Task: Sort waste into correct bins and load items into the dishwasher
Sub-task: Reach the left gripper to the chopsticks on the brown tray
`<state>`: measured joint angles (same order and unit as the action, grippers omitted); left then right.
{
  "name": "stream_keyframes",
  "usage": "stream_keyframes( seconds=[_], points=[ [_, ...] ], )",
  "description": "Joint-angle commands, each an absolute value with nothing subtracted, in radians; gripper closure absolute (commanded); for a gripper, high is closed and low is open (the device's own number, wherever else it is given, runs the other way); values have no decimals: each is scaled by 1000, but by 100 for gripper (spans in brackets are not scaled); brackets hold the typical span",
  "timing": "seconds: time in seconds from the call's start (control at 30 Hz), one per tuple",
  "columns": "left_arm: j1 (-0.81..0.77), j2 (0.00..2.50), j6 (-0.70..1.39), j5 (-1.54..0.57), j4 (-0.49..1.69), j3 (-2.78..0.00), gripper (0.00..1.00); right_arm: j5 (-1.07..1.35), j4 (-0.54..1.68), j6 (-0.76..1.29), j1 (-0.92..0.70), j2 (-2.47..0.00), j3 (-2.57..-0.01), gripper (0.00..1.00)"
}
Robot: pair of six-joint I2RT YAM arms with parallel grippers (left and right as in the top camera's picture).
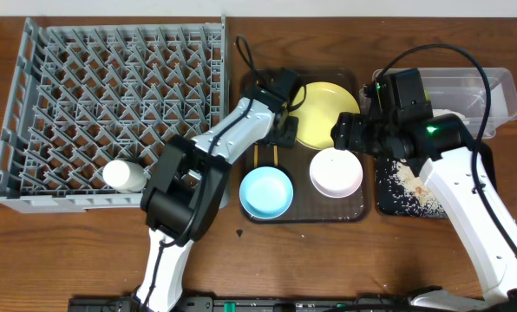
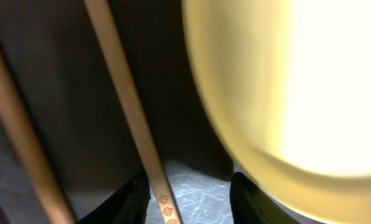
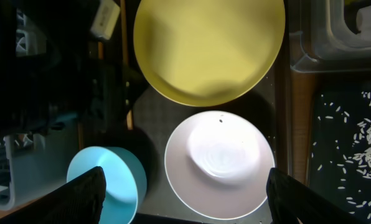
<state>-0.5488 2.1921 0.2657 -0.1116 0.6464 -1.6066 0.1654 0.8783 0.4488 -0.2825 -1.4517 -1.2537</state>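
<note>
Holding | tray (image 1: 300,211): plate (image 1: 326,113), blue bowl (image 1: 266,191), white bowl (image 1: 336,172), chopsticks (image 1: 265,156) | black bin (image 1: 384,198): rice (image 1: 409,179)

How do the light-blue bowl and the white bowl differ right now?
Colour: the light-blue bowl is pale blue, the white bowl plain white. Place: the light-blue bowl sits in the near left corner of the brown tray, the white bowl to its right. The white bowl lies straight ahead of the open right gripper; the light-blue bowl is off to one side. Both stand upright, untouched.
</note>
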Motion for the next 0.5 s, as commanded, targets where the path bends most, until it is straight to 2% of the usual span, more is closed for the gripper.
stream_keyframes(
  seconds=[0.0,0.2,0.3,0.47],
  points=[
    [-571,2269,298,-54,664,-1608,59,173,887,460,-276,-1449,-1260,20],
    [-570,2300,369,-40,676,-1608,68,173,906,460,-276,-1449,-1260,19],
    [-568,2294,381,-41,677,-1608,77,173,912,459,-276,-1449,-1260,19],
    [-561,2269,380,-40,706,-1615,81,173,913,459,-276,-1449,-1260,19]
  ],
)
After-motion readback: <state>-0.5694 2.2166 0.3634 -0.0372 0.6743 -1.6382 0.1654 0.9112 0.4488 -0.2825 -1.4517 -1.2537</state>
